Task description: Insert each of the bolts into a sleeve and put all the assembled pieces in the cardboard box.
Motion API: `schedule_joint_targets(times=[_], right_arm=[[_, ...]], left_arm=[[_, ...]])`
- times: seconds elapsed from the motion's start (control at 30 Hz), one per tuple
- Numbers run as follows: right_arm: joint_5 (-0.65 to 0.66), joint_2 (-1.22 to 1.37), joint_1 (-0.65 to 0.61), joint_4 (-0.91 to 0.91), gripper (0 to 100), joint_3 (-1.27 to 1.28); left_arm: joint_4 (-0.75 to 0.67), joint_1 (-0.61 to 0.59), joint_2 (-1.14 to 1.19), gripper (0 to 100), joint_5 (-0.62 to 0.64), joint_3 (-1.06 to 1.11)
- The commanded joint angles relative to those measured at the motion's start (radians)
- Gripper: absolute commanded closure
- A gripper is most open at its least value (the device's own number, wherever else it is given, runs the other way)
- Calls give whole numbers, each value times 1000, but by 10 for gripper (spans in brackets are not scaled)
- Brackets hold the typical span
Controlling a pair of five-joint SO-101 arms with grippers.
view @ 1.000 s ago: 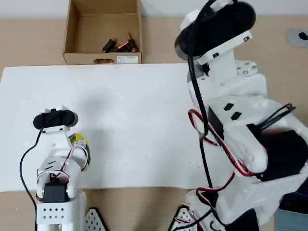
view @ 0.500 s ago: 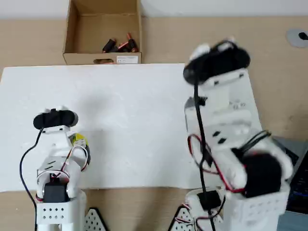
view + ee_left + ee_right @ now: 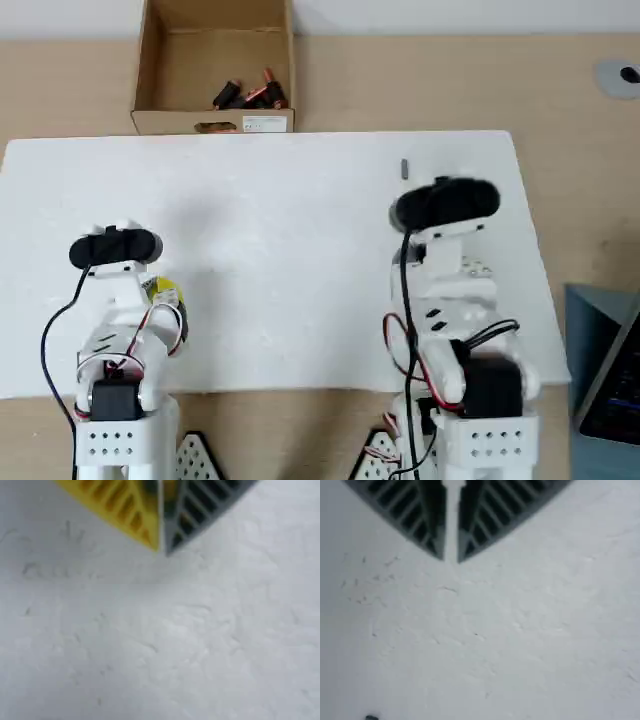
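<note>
The cardboard box [image 3: 150, 70] stands beyond the white mat's far edge, with several black and orange assembled pieces [image 3: 250, 94] lying inside it. A small grey piece [image 3: 404, 168] lies on the mat just ahead of the right arm [image 3: 445, 205]. That arm is folded back over its base, and so is the left arm [image 3: 115, 248]. My left gripper [image 3: 161, 547] hangs just above the bare mat, its yellow and grey fingers shut with nothing between them. My right gripper [image 3: 451, 555] is also shut over bare mat, its dark fingers a hair apart.
The white foam mat [image 3: 280, 250] covers most of the table. A laptop corner [image 3: 605, 360] shows at the right edge, and a grey disc [image 3: 618, 76] lies at the far right. A dark speck [image 3: 370, 717] sits on the mat.
The right arm has drawn back from near the box and folded down over its base, uncovering the small grey piece on the mat. The left arm has kept still.
</note>
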Motion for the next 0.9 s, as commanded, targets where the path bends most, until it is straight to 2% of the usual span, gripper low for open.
schedule_joint_targets(times=[0.0, 0.33, 0.67, 0.87], right_arm=[[18, -70, 12, -86, 989, 124], [54, -249, 12, -224, 989, 417], [74, -479, 12, -198, 989, 588], [69, -499, 5, -144, 989, 587]], left_arm=[[-18, -3, -7, 997, 0, -2], [-18, -3, -7, 997, 0, -2], [-18, -3, -7, 997, 0, -2], [-18, -3, -7, 997, 0, -2]])
